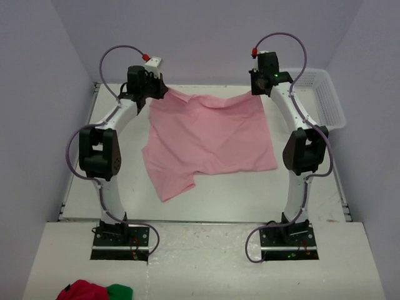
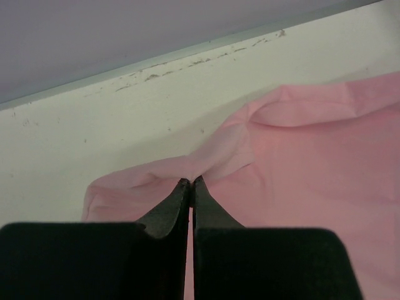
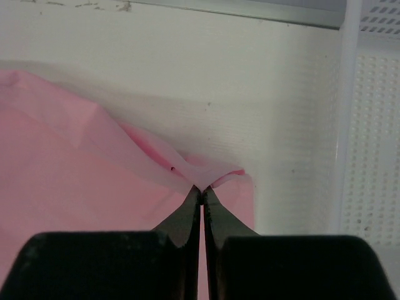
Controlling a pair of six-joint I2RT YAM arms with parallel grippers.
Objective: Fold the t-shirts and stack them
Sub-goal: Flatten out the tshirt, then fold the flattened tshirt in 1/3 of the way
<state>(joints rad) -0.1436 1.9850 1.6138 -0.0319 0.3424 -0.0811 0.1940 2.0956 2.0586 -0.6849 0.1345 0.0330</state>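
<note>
Near edge, 7 o'clock: red-green cloth [image 1: 94, 290]. Mid tabletop [image 1: 250, 194]: pink t-shirt [image 1: 209, 140] spread, sleeve trailing toward 7 o'clock. Its far corners pinched tight: left gripper [image 2: 190, 182] at 11 o'clock, right gripper [image 3: 201, 189] at 1 o'clock. At 2 o'clock: white basket [image 1: 328, 103].

Bench [image 1: 250, 194]: white and flat, with pale walls at the left, back and right; small scuff marks run along its far edge.
T-shirt [image 1: 209, 140]: light pink, spread rumpled over the far middle of the bench; its two far corners are drawn up into points, and one flap reaches toward the near edge.
Basket [image 1: 326, 94]: white perforated plastic, at the far right edge, near the t-shirt's right corner but apart from it.
</note>
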